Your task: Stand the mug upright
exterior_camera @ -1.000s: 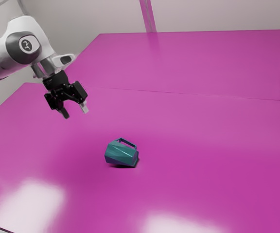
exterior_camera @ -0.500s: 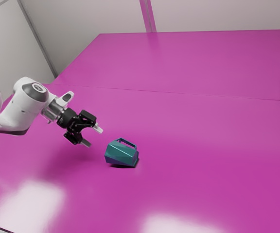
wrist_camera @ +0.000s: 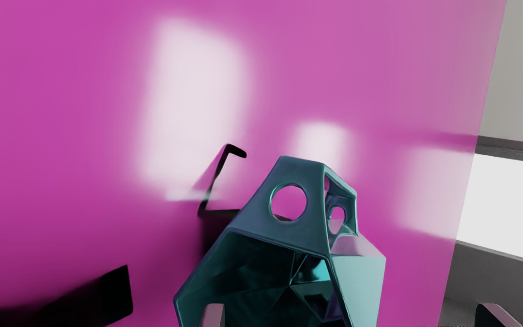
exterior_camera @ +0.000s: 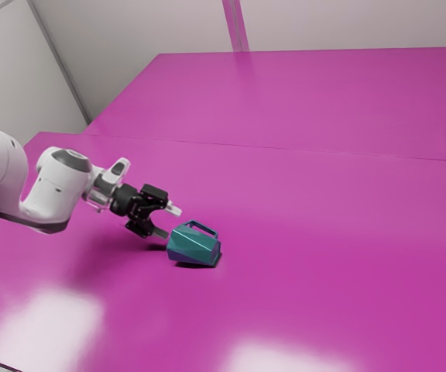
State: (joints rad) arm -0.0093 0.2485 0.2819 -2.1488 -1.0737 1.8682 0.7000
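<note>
Hand (exterior_camera: 173, 222) wide open, nothing gripped, by the mug (exterior_camera: 193, 246); mug's sideways on table (exterior_camera: 324, 263), mouth facing hand.

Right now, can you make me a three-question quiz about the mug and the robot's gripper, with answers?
1. True or false: the mug is standing upright on the table.
2. Which end of the mug faces the gripper?
a) its closed bottom
b) its open mouth
3. Fill in one word: the gripper's two fingers stand apart, so the gripper is ____.

Key: 1. False, it lies on its side. 2. b. 3. Open.
</note>
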